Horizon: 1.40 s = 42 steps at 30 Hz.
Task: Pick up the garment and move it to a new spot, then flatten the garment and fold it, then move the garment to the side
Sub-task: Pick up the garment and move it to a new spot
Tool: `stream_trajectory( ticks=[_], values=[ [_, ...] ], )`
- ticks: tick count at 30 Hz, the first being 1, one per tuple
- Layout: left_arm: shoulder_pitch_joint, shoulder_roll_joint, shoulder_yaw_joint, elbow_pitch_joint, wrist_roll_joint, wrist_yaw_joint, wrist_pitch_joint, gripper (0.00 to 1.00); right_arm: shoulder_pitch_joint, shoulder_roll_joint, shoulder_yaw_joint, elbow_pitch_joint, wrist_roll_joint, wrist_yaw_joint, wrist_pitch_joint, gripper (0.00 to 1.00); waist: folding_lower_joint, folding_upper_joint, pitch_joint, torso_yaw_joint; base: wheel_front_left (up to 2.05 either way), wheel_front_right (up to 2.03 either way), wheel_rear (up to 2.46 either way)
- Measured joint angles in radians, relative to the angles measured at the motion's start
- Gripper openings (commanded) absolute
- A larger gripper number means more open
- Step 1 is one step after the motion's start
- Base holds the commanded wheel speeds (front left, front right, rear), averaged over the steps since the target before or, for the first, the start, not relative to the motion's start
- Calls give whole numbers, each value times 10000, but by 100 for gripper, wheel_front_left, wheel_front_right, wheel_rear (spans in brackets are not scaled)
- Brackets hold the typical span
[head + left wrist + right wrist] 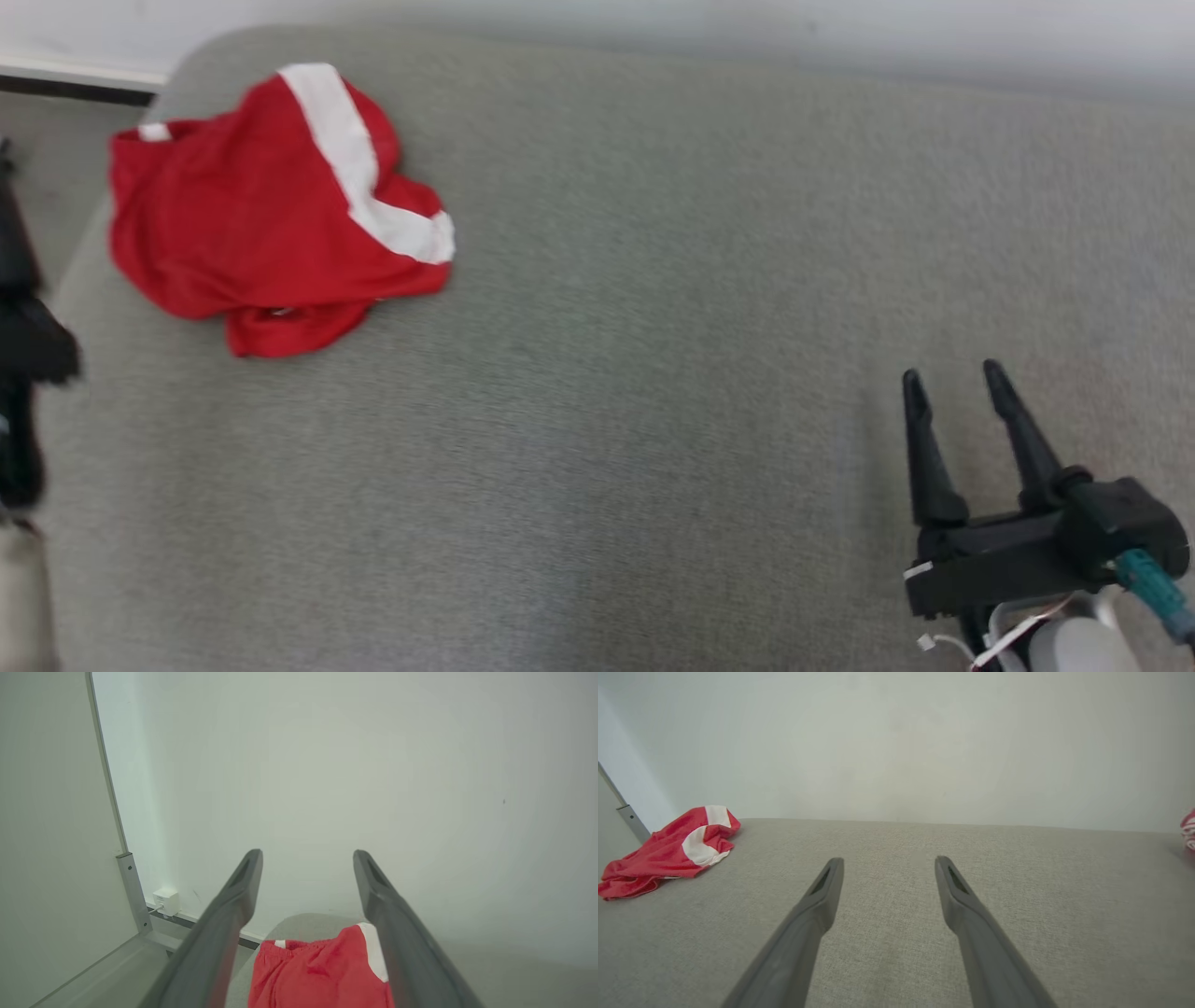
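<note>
Four fingers (822, 905) spread; a garment (243, 224), apparently shorts.

Bright, soft, even light with no glare; the wall (373, 765) washes to pale grey-green. The head view is smeared by motion blur, worst at its left edge, and the garment (271, 205) has soft outlines there. A faint shadow lies left of the right gripper (950, 373). In both wrist views the fingers (966, 914) blur toward the bottom edge, and straight lines bow at the frame's left
</note>
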Motion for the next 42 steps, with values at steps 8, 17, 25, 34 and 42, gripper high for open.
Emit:
stream_trajectory(
  ticks=[8,17,25,34,42],
  values=[
    [-2502,1106,-192,1363,-265,-161,1045,100,-268,36,-539,-700,-257,0,4,100,1,0,1439,-941,0,0,0],
    [-3640,1639,-527,3747,-554,-238,2644,100,-517,19,-713,-1095,-445,0,52,100,1,1,2497,-1789,0,0,0],
    [-3984,1776,-706,5611,-1298,-313,3570,100,-515,-61,-855,-1452,-525,0,270,100,-1,1,2947,-2266,0,0,0],
    [-4146,1735,-1160,7028,-1582,-334,4146,0,-516,-146,-815,-1685,-550,0,531,100,-4,-3,2871,-2242,0,0,0],
    [-4266,1808,-1544,7064,-1469,-334,2535,0,-473,-123,-759,-1438,-483,0,426,100,-3,-2,2481,-2192,0,0,0]
  ],
)
